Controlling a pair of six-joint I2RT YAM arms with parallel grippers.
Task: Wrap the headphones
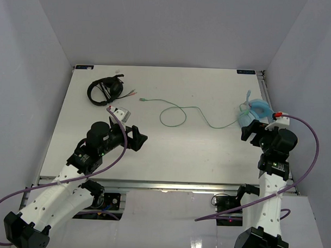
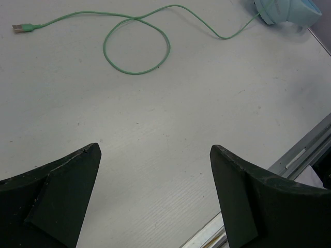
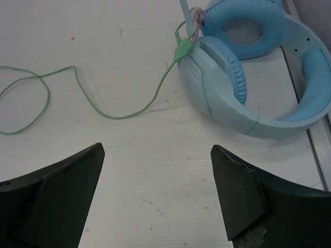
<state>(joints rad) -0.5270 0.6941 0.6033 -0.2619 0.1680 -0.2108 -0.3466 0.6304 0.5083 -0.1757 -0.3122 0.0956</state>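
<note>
Gaping wide and empty, the left gripper (image 2: pixel 155 149) and right gripper (image 3: pixel 156 149) are held clear of the headphones (image 3: pixel 207 88) (cable (image 3: pixel 182 50) apparently loose).

One blue headphones (image 3: pixel 217 90), one black headphones (image 1: pixel 104 91), one green cable (image 2: pixel 104 47).

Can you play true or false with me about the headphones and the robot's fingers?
1. The blue headphones lie near the table's right edge. True.
2. The green cable is wound around the blue headphones. False: it trails across the table with one loose loop.
3. The left fingers are open and hold nothing. True.
4. The right fingers are squeezing the green cable. False: they are open and empty, close to the blue headphones.
5. The black headphones sit at the table's far left. True.
</note>
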